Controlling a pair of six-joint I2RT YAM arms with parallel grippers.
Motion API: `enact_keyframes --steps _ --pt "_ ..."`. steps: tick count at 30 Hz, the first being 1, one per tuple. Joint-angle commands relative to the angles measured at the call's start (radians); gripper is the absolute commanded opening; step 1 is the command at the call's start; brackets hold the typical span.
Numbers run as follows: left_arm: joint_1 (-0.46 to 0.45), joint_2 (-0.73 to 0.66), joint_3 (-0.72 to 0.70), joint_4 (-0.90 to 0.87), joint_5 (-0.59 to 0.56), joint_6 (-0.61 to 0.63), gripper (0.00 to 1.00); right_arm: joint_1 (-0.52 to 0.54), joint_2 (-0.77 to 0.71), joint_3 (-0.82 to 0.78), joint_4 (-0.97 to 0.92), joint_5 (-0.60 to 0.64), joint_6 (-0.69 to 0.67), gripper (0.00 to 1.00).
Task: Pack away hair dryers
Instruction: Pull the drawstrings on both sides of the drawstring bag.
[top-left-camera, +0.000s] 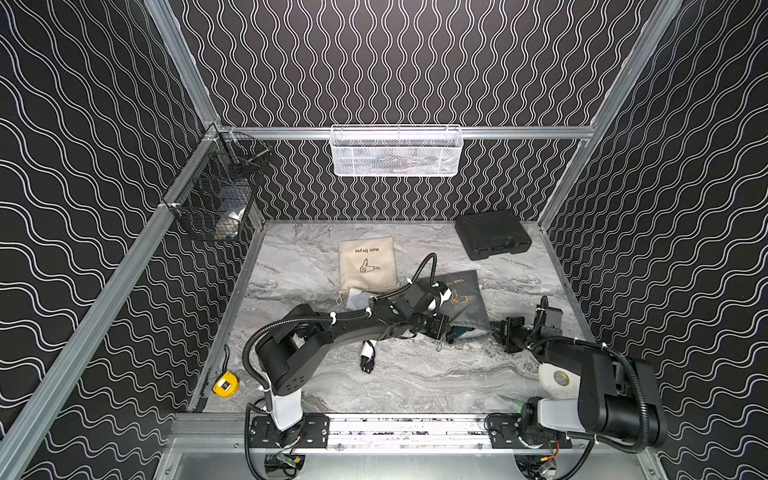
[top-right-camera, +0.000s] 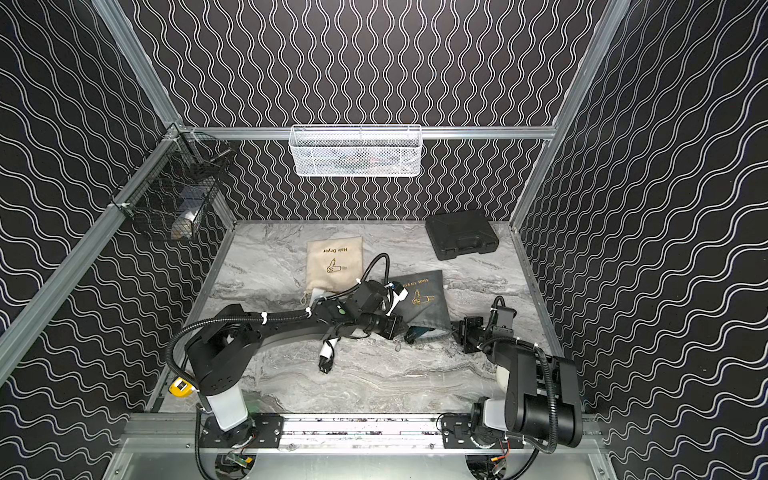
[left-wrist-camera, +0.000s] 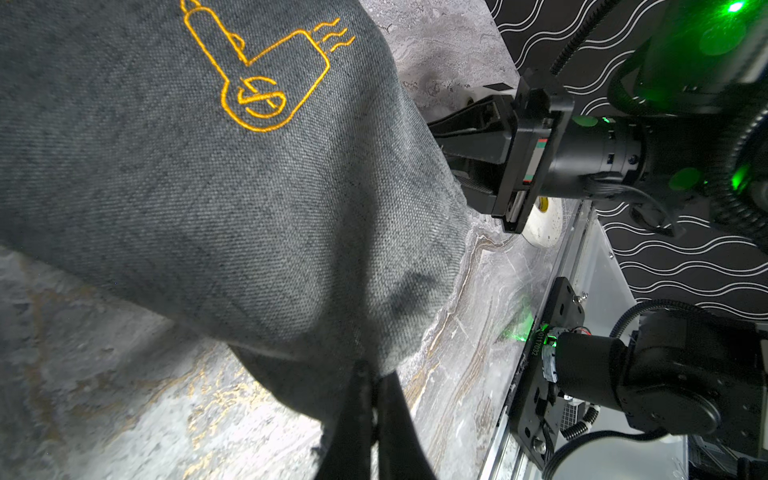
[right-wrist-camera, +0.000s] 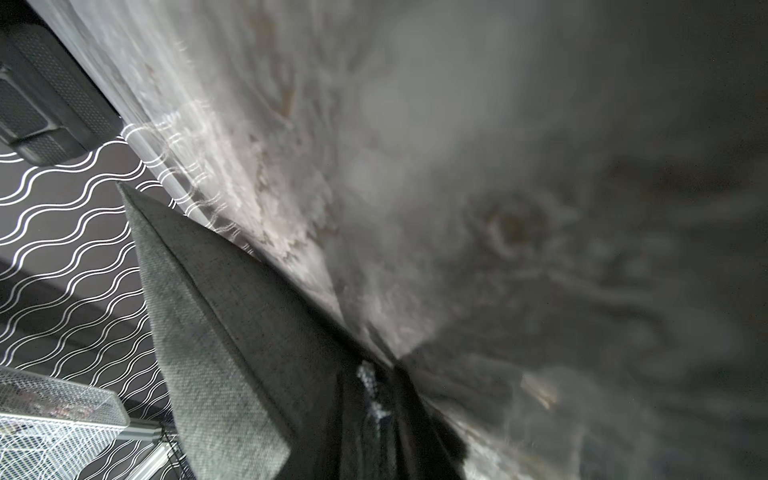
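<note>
The grey pouch (top-left-camera: 465, 297) lies mid-table with its mouth toward the arms. The dark teal hair dryer (top-left-camera: 465, 333) pokes out of that mouth. My left gripper (left-wrist-camera: 374, 388) is shut on the mouth's left rim. My right gripper (right-wrist-camera: 376, 395) is at the right rim; its jaws stand close together round a thin dark strip, and whether they pinch it is unclear. The white hair dryer (top-left-camera: 443, 293) lies mostly hidden under my left wrist. Its black and white plug (top-left-camera: 368, 357) trails toward the front.
A beige pouch (top-left-camera: 368, 264) lies behind the left arm. A black hard case (top-left-camera: 492, 235) sits at the back right. A yellow tape measure (top-left-camera: 225, 384) is front left and a white tape roll (top-left-camera: 555, 380) front right. Two wire baskets (top-left-camera: 397, 151) (top-left-camera: 220, 195) hang on the walls.
</note>
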Motion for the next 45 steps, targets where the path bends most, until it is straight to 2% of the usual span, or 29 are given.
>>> enact_keyframes --steps 1,10,18,22,25,28,30,35,42,45 --pt "-0.001 -0.011 -0.002 0.027 0.01 -0.002 0.0 0.0 0.006 -0.005 -0.107 0.045 0.043 0.18" --pt "-0.001 -0.014 -0.003 0.014 0.004 0.007 0.0 -0.001 -0.051 0.024 -0.19 0.078 0.006 0.0" --pt "-0.001 -0.024 0.002 -0.018 -0.013 0.041 0.0 -0.003 -0.079 0.05 -0.232 0.085 -0.01 0.0" --pt "-0.002 -0.032 -0.011 -0.015 -0.012 0.061 0.29 -0.003 -0.098 0.059 -0.247 0.103 -0.02 0.0" --pt "-0.002 -0.058 -0.021 -0.03 -0.035 0.087 0.61 -0.005 -0.109 0.068 -0.258 0.113 -0.033 0.0" --pt "-0.002 -0.097 -0.032 -0.055 -0.067 0.119 0.82 -0.008 -0.104 0.076 -0.261 0.113 -0.043 0.0" --pt "-0.002 -0.124 -0.041 -0.076 -0.093 0.142 0.88 -0.008 -0.101 0.078 -0.256 0.114 -0.044 0.0" --pt "-0.002 -0.181 -0.096 -0.126 -0.123 0.221 0.87 -0.009 -0.102 0.091 -0.265 0.114 -0.07 0.0" --pt "-0.002 -0.15 -0.17 -0.15 -0.059 0.267 0.65 -0.013 -0.117 0.114 -0.29 0.112 -0.12 0.0" --pt "-0.002 -0.124 -0.173 -0.118 -0.032 0.262 0.61 -0.013 -0.111 0.13 -0.295 0.095 -0.148 0.0"
